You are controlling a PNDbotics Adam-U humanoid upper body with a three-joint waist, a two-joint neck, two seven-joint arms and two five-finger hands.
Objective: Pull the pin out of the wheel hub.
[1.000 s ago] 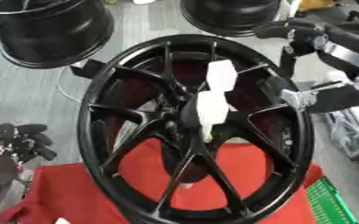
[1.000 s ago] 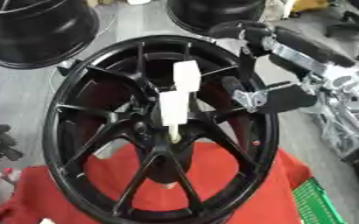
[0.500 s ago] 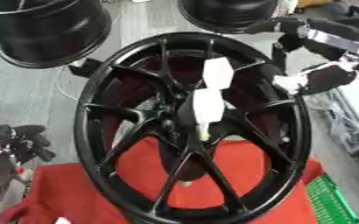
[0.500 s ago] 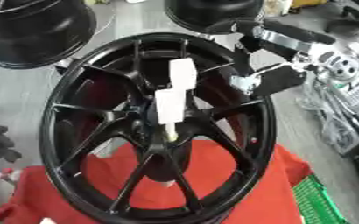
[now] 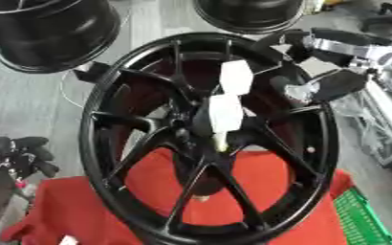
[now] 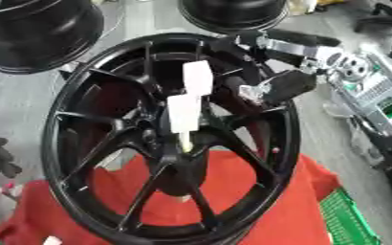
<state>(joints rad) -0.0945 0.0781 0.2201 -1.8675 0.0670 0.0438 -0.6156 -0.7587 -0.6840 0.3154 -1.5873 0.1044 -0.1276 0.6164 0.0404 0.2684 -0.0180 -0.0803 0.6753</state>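
Black and silver, the right hand [image 5: 321, 86] reaching in from the upper right over the far right part of the wheel hub's rim, fingers [image 5: 276, 39] and thumb spread wide, holding nothing, apart from the pin. Just left of the thumb, the white pin [image 5: 226, 109], sticking up out of the centre of the hub, in two blocky white sections with a thinner pale tip at the near end seated among the spokes. Around that, the black wheel hub [image 5: 115, 182], tilted, many thin spokes running from centre to rim, resting on a red cloth [image 5: 70, 215] spread under its near half. No brand, label or writing legible on pin, hub or cloth.

Further out, a second black rim [image 5: 49, 33] at the far left and a third [image 5: 249, 14] at the far middle, both on the grey floor. A green crate [image 5: 363, 220] at the near right corner beside the cloth. Silver arm parts and grey machinery at the right edge, with a small green patch on a grey box [image 6: 383, 103]; nothing readable on it.

Left hand [image 5: 19, 153] low at the left edge, dark fingers curled, clasping nothing visible, well apart from the hub's centre.
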